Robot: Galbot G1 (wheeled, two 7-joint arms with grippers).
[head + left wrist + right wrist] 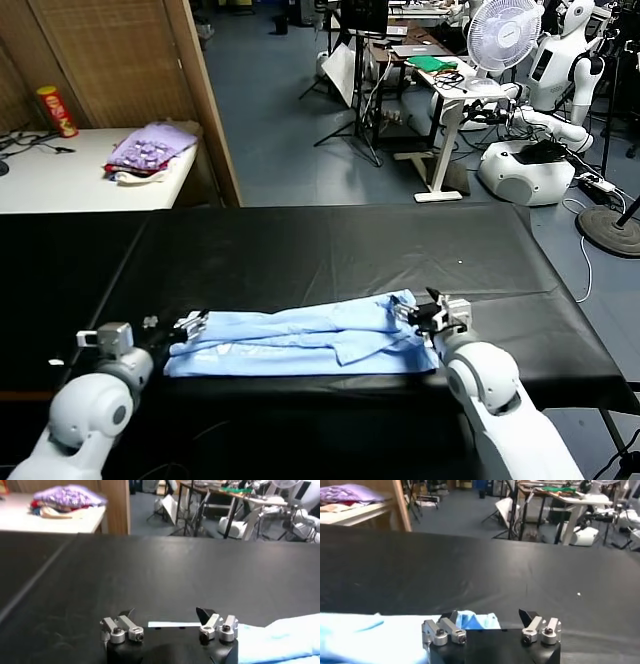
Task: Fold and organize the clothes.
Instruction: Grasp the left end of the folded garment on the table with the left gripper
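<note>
The pale sky-blue T-shirt (300, 340) lies folded into a long flat band on the black table (330, 250), close to its front edge. My left gripper (190, 323) stands open at the band's left end, with nothing between its fingers. In the left wrist view the left gripper (165, 617) has its jaws wide apart, with the shirt (280, 637) beside it. My right gripper (420, 312) is open at the band's right end. In the right wrist view the right gripper (488, 616) spreads over a corner of the shirt (385, 635) and grips nothing.
A white side table (60, 185) at the back left carries a lilac-purple heap of cloth (150, 150) and a red can (55, 110). A wooden partition (215, 100) stands next to it. A fan (505, 35) and another robot (555, 90) stand far right.
</note>
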